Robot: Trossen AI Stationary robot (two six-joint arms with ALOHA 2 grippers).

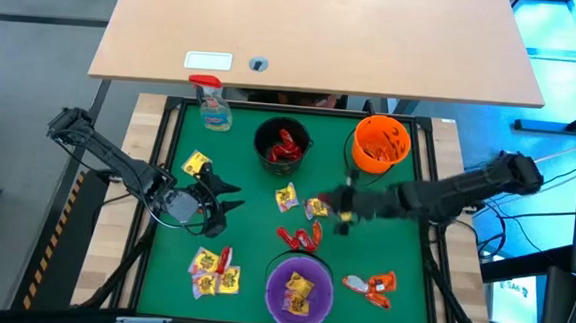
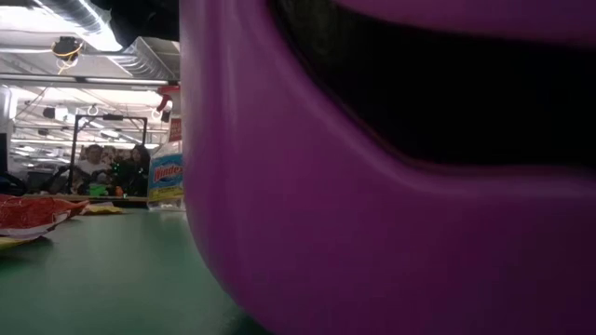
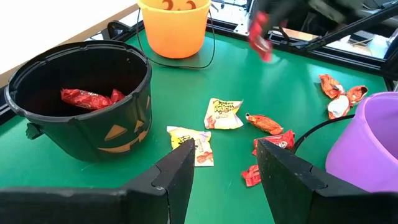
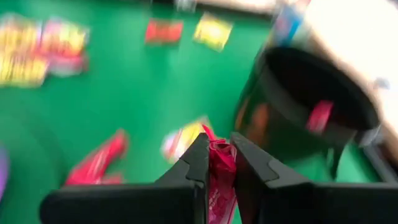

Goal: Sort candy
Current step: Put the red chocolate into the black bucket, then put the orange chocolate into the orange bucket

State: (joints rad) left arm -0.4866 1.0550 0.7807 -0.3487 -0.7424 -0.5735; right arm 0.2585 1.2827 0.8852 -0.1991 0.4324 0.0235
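Candy packets lie scattered on the green table (image 1: 161,274): yellow ones (image 1: 286,195) mid-table, a yellow cluster (image 1: 211,270) near the front left, red ones (image 1: 298,237), and orange ones (image 1: 376,285) at the front right. A black bucket (image 1: 282,146) holds red candy, an orange bucket (image 1: 381,144) stands beside it, and a purple bowl (image 1: 299,290) holds yellow candy. My right gripper (image 1: 345,210) is above mid-table, shut on a red candy (image 4: 219,163). My left gripper (image 1: 221,197) waits open at the left, nothing between its fingers (image 3: 180,168). My right gripper pinches the red candy packet between its two fingers. The packet's crinkled end (image 4: 214,142) sticks out just past the fingertips, and the rest runs back between them. The fingers slant down from the table's right side. The packet is lifted clear of the table (image 3: 260,34).
A spray bottle with a red trigger (image 1: 211,102) stands at the far left corner of the green table. A pale wooden tabletop (image 1: 316,33) lies beyond the far edge. In the low view the purple bowl (image 2: 372,205) fills most of the picture; people sit far behind.
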